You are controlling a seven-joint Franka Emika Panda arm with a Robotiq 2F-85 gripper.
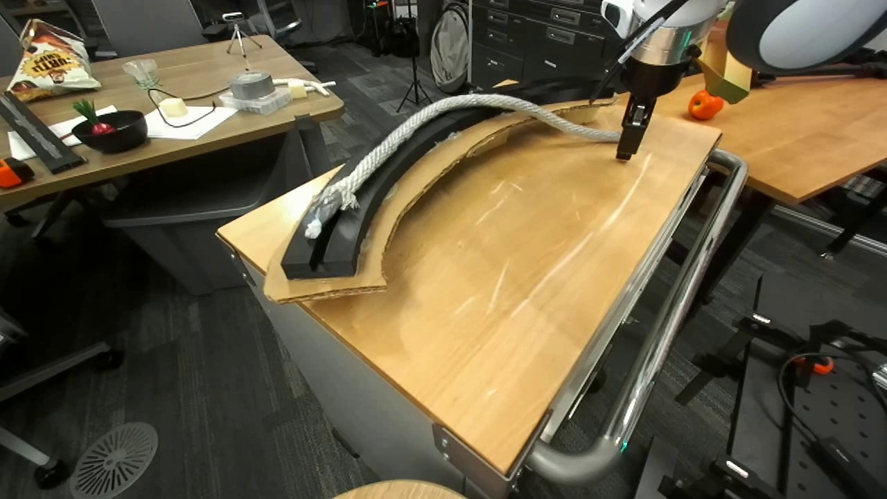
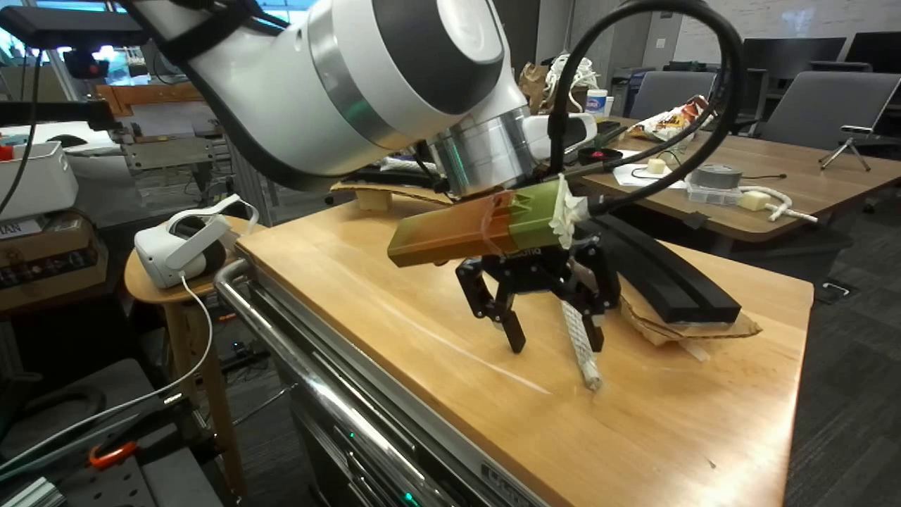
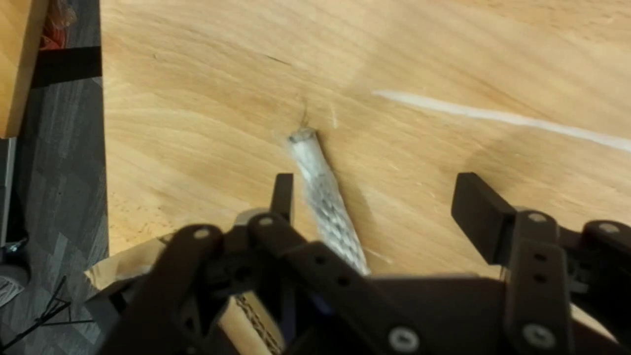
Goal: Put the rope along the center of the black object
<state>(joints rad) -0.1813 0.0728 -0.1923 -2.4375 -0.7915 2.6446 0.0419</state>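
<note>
Fingers stand apart, gripping nothing, astride the rope, presumably to bring its stray end from over the tabletop onto the center of the black object.

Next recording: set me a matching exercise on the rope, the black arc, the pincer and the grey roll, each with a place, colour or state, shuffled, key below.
1. rope
2. black arc
3. pincer
4. grey roll

A. on a clear plastic box
B. jaws apart
C. whitish, curving from the black arc toward the pincer
D. on a piece of cardboard

Pairs: 1-C; 2-D; 3-B; 4-A
</note>
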